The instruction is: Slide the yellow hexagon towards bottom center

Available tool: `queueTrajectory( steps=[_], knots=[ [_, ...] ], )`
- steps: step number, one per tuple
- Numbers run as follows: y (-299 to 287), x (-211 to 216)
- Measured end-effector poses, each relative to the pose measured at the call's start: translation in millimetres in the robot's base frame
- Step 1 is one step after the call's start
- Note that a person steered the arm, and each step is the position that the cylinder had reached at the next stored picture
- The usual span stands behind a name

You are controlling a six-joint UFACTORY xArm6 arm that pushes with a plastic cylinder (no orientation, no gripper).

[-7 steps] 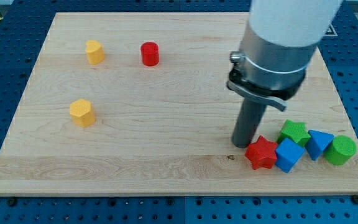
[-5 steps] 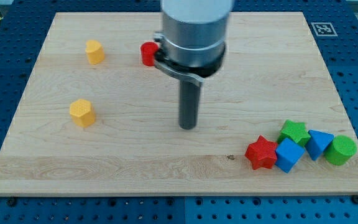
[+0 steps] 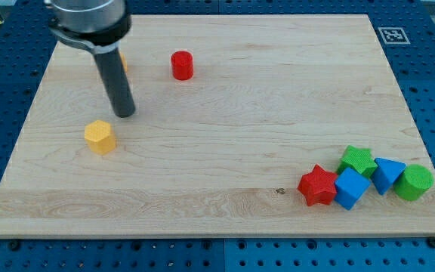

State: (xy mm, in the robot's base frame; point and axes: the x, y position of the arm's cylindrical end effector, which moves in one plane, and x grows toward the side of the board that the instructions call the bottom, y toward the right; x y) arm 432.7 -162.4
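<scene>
A yellow hexagon (image 3: 100, 137) lies on the wooden board (image 3: 217, 211) at the view's left, about mid-height. My tip (image 3: 124, 115) rests on the board just above and to the right of it, a small gap apart. A second yellow block (image 3: 122, 63) at the upper left is mostly hidden behind the rod, so its shape cannot be made out.
A red cylinder (image 3: 181, 65) stands at the upper middle-left. At the lower right sit a red star (image 3: 318, 186), a blue cube (image 3: 351, 187), a green block (image 3: 358, 161), a blue triangular block (image 3: 387, 173) and a green cylinder (image 3: 414, 182).
My tip has swept from beside the red star at the lower right across the board to the left, ending just above-right of the yellow hexagon. No block has moved.
</scene>
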Motion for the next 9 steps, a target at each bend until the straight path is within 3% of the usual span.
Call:
queueTrajectory(
  steps=[2,3,5,9],
  knots=[
    [-65.2,-1.0],
    [-67.9,26.5],
    [-66.0,29.0],
    [28.0,100.5]
  ],
)
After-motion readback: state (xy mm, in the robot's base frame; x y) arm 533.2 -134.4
